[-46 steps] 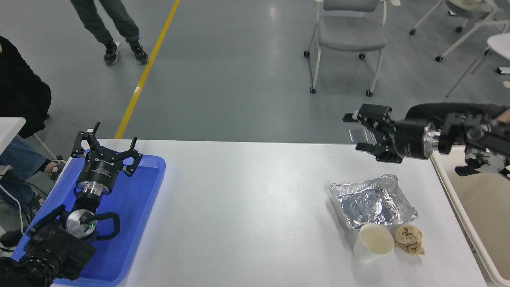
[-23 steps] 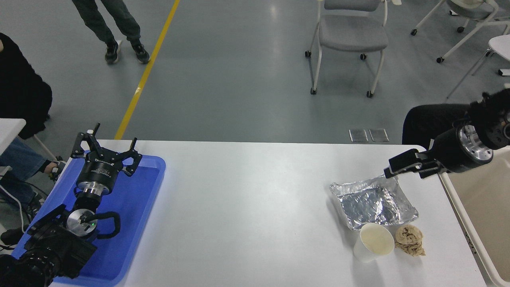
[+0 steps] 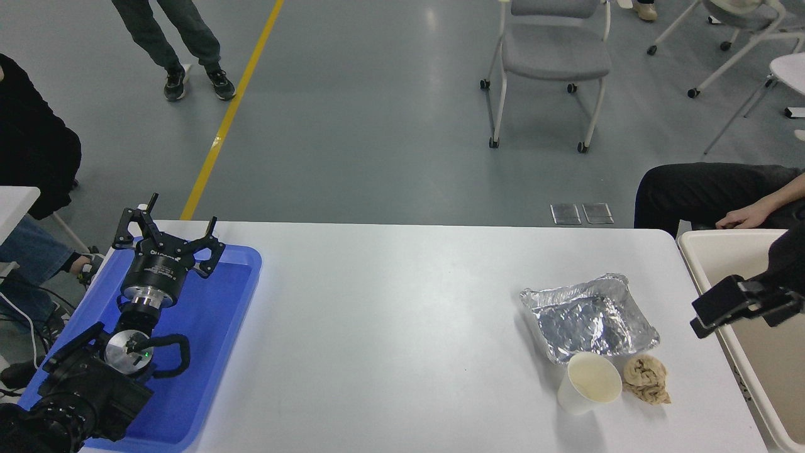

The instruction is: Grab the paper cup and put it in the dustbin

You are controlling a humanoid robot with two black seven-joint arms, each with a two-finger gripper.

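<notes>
Head view shows our paper cup [image 3: 590, 382] standing upright on the white table [image 3: 390, 327], near the front edge on the right side. Nothing is holding it. It touches the near corner of a shiny foil tray [image 3: 589, 318], and a crumpled brown paper wad [image 3: 646, 378] sits just beside it on the right.

Our dustbin [image 3: 704, 242] waits past the table's right edge, big and cream-coloured.

Our right tool [image 3: 723, 306] has moved a lot. A second ago it was out over the far edge of the table. Now it is a little higher, at the right side, over the rim of the dustbin and off to the right of the cup. We see only a dark end of it, so we cannot tell if it is open or closed. It holds nothing that we can see.

We think it is coming toward the cup, but the pick-up has not begun.

Our left tool [image 3: 166, 236] rests spread open and empty over the blue tray [image 3: 214, 327], far left.
</notes>
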